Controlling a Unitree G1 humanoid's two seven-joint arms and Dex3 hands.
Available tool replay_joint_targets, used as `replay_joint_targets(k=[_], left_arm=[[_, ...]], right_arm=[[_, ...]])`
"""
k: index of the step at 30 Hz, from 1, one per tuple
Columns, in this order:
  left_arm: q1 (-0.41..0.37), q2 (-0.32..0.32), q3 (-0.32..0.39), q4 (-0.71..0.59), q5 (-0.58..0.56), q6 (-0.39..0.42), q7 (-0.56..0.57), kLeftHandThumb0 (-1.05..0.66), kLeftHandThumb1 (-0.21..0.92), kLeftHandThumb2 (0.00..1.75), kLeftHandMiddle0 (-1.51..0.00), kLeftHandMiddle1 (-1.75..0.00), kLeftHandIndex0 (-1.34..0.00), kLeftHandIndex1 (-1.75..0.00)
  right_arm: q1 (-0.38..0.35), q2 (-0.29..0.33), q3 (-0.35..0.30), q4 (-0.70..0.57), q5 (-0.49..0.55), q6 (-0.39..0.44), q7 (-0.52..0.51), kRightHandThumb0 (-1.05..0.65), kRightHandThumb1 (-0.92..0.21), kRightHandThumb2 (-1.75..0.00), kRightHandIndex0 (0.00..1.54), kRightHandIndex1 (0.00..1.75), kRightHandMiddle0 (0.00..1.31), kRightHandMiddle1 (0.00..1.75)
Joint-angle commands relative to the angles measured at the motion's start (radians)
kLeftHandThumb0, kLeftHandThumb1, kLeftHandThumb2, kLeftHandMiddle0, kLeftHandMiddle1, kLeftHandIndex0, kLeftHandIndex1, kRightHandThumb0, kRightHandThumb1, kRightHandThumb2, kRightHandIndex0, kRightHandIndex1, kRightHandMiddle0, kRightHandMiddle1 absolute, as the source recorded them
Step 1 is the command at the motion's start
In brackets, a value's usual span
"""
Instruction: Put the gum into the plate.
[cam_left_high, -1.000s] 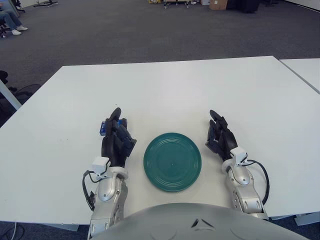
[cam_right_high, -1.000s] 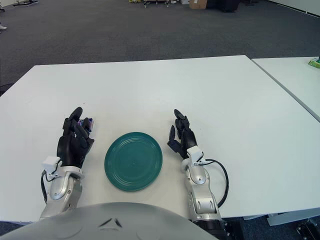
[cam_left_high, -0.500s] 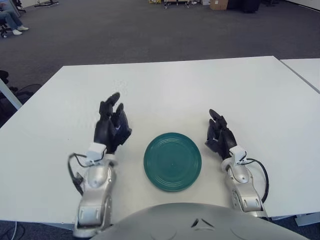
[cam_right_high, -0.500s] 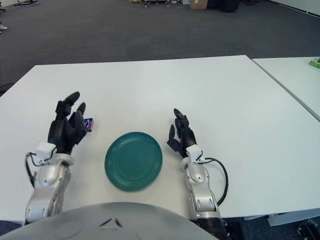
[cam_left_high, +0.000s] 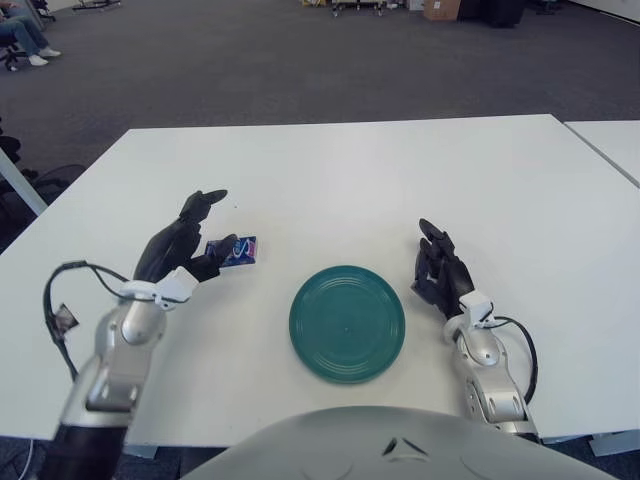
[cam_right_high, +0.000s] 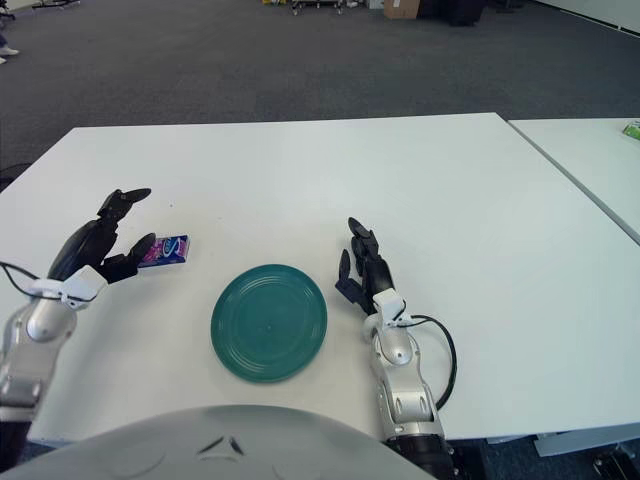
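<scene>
A small blue and purple gum pack (cam_left_high: 232, 251) lies flat on the white table (cam_left_high: 340, 180), left of a round green plate (cam_left_high: 347, 322); it also shows in the right eye view (cam_right_high: 164, 250). My left hand (cam_left_high: 187, 244) is raised just left of the pack, fingers spread open, with its fingertips close to the pack's left end. It holds nothing. My right hand (cam_left_high: 440, 272) rests on the table right of the plate, fingers relaxed and empty.
A second white table (cam_right_high: 590, 160) stands to the right with a small green object (cam_right_high: 630, 127) on it. Grey carpet lies beyond the far table edge. A seated person's legs (cam_left_high: 22, 40) show at the far left.
My left hand lifted off the gum pack and swung out to the left, uncovering the pack. The right hand and the plate have not moved.
</scene>
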Motion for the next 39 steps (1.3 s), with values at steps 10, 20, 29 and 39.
replay_joint_targets(k=[10,20,29,39], left_arm=[[-0.153,0.113,-0.112,0.199,0.145,-0.133,-0.033,-1.04,0.92,0.51,-0.25,0.0,0.0,-0.77],[-0.226,0.121,-0.152,0.32,0.15,-0.163,-0.061,-1.05,0.92,0.44,-0.19,0.0,0.0,-0.81],[-0.294,0.111,-0.188,0.428,0.145,-0.192,-0.069,-1.05,0.92,0.39,-0.14,0.0,0.0,-0.82],[-0.382,0.093,-0.237,0.522,0.133,-0.207,-0.11,-1.05,0.92,0.31,-0.11,0.0,0.0,-0.8]], right_arm=[[0.031,-0.01,-0.011,0.017,0.015,0.081,0.023,-0.65,-0.92,-0.97,0.13,0.0,0.0,0.3],[0.034,-0.015,-0.022,0.031,0.014,0.058,0.027,-0.65,-0.92,-0.97,0.13,0.0,0.0,0.3],[0.038,-0.016,-0.027,0.033,0.014,0.052,0.027,-0.65,-0.92,-0.96,0.14,0.0,0.0,0.3],[0.039,-0.015,-0.033,0.012,0.039,0.085,0.041,-0.66,-0.92,-0.93,0.13,0.0,0.0,0.31]])
